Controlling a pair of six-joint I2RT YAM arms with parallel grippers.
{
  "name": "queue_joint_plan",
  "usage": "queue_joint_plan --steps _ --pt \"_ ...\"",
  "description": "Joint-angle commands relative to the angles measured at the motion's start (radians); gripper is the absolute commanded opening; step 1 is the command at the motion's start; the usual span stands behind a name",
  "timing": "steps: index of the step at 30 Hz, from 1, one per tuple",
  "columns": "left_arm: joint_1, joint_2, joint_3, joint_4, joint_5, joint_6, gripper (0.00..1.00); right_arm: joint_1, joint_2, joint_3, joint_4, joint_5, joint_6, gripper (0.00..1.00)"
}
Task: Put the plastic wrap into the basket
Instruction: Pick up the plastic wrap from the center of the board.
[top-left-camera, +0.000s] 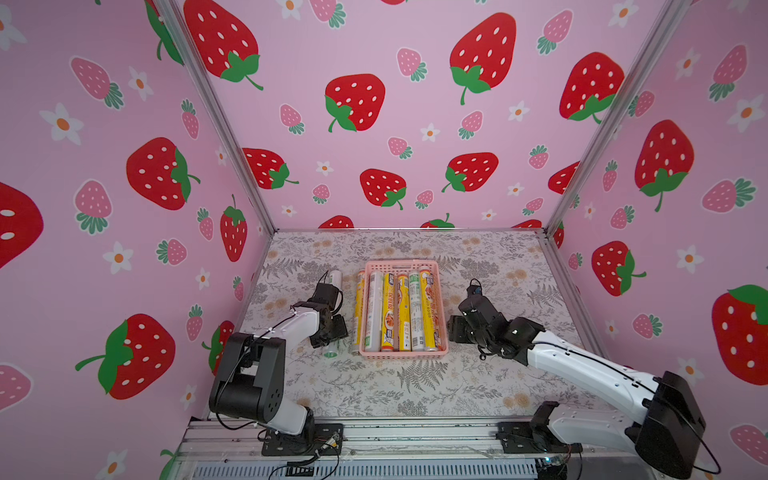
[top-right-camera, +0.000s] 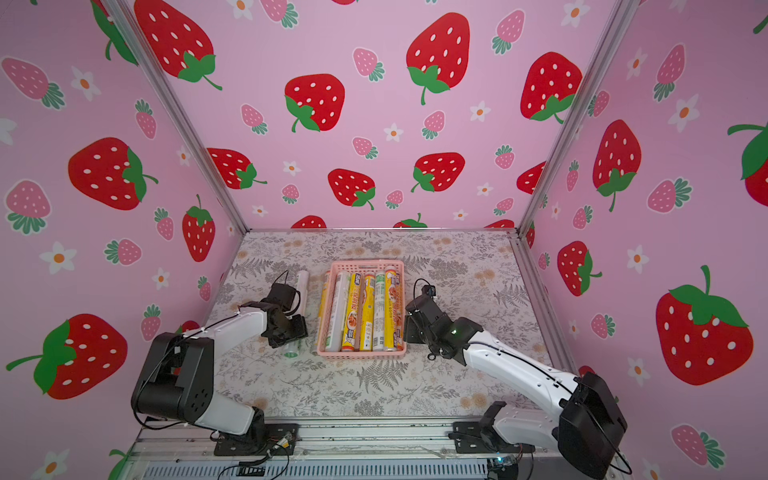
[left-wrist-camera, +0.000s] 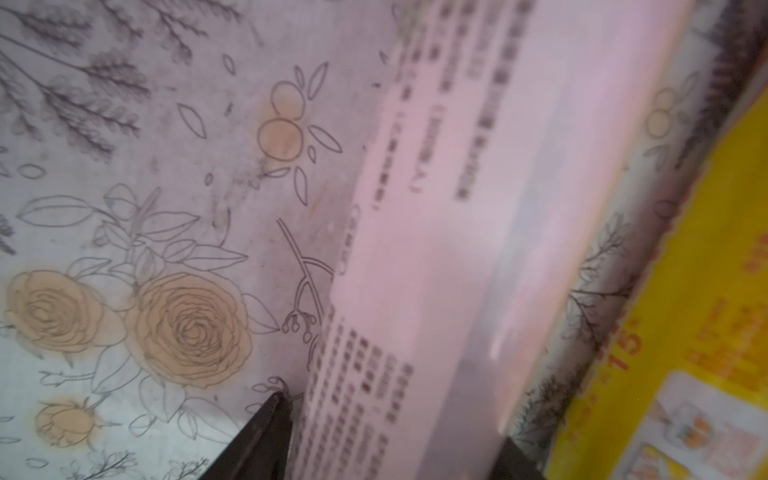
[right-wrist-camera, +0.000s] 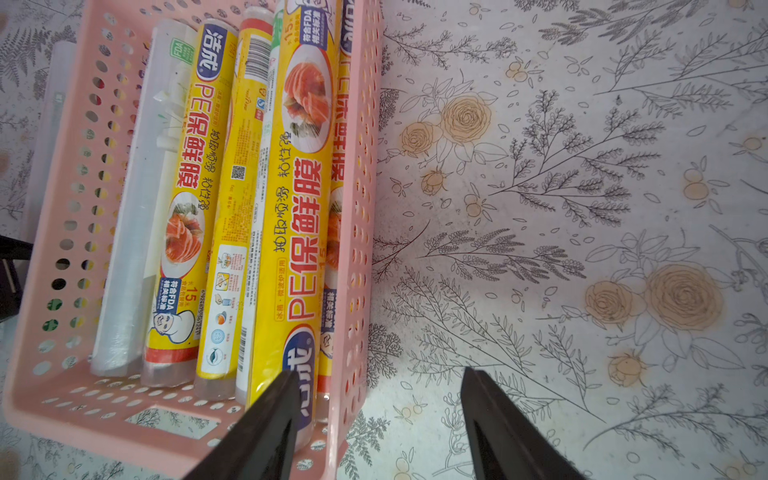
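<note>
The pink basket (top-left-camera: 402, 353) (top-right-camera: 360, 354) (right-wrist-camera: 360, 208) holds several plastic wrap rolls (top-left-camera: 388, 311) (right-wrist-camera: 299, 208) side by side, yellow and white. To its left a white roll (top-left-camera: 335, 279) (top-right-camera: 302, 282) (left-wrist-camera: 457, 249) lies on the table. My left gripper (top-left-camera: 331, 336) (top-right-camera: 293, 332) (left-wrist-camera: 390, 422) reaches down over its near part, fingers on both sides. A yellow roll (top-left-camera: 358, 307) (left-wrist-camera: 685, 291) lies on the table along the basket's left wall. My right gripper (top-left-camera: 455, 328) (right-wrist-camera: 378, 372) is open and empty, beside the basket's right wall near its front corner.
The table (top-left-camera: 415, 386) has a floral cover and strawberry-print walls on three sides. Metal frame posts (top-left-camera: 552, 232) stand at the back corners. Both arm bases sit on a rail (top-left-camera: 415, 436) at the front edge.
</note>
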Motion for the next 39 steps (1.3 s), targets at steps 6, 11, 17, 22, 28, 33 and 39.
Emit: queue_joint_plan --steps 6,11,17,22,28,33,39 --pt "0.004 -0.072 -0.043 -0.032 -0.023 -0.046 0.47 -0.01 -0.022 0.023 -0.002 0.004 0.005 0.67" --pt "0.004 -0.162 -0.057 -0.05 -0.025 -0.073 0.45 -0.012 -0.059 0.027 -0.019 0.003 0.017 0.67" --pt "0.001 -0.3 -0.026 -0.103 -0.026 -0.094 0.43 -0.013 -0.08 0.034 -0.028 0.048 0.025 0.67" --pt "-0.038 -0.406 0.042 -0.195 -0.062 -0.119 0.41 -0.014 -0.076 0.072 -0.021 0.024 0.012 0.67" --pt "-0.098 -0.535 0.079 -0.26 -0.068 -0.147 0.41 -0.014 -0.077 0.113 -0.038 0.02 -0.033 0.67" --pt "-0.204 -0.56 0.116 -0.282 -0.087 -0.189 0.41 -0.017 -0.082 0.129 -0.041 0.022 -0.04 0.67" --pt "-0.404 -0.48 0.154 -0.207 -0.098 -0.28 0.41 -0.024 -0.066 0.146 -0.061 0.004 -0.027 0.67"
